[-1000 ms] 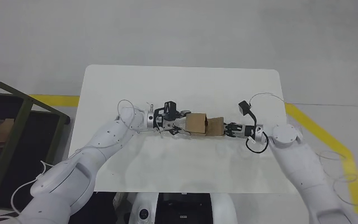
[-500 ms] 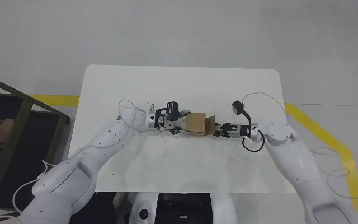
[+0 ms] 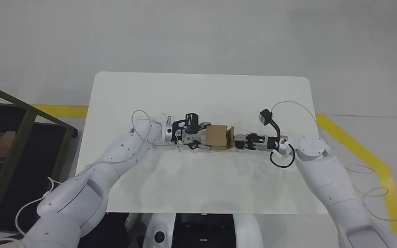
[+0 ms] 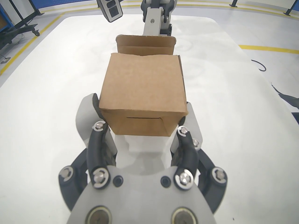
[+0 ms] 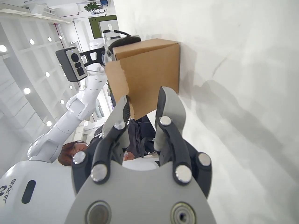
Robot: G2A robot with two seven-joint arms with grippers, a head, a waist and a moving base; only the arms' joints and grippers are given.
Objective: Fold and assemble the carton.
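A small brown carton lies on its side mid-table between both arms. My left gripper is shut on its closed end; in the left wrist view the fingers clamp the carton from both sides. The flap at the far open end stands nearly upright against the opening. My right gripper is at that end, open. In the right wrist view the gripper has its fingers slightly apart against the flap of the carton.
The white table has free room on all sides of the carton. A dark rack stands off the table's left edge. Yellow floor tape runs past the right edge.
My right gripper has moved left toward the carton, and the open flap has swung from lying outward to nearly upright against the opening. The left gripper has kept its hold in place.
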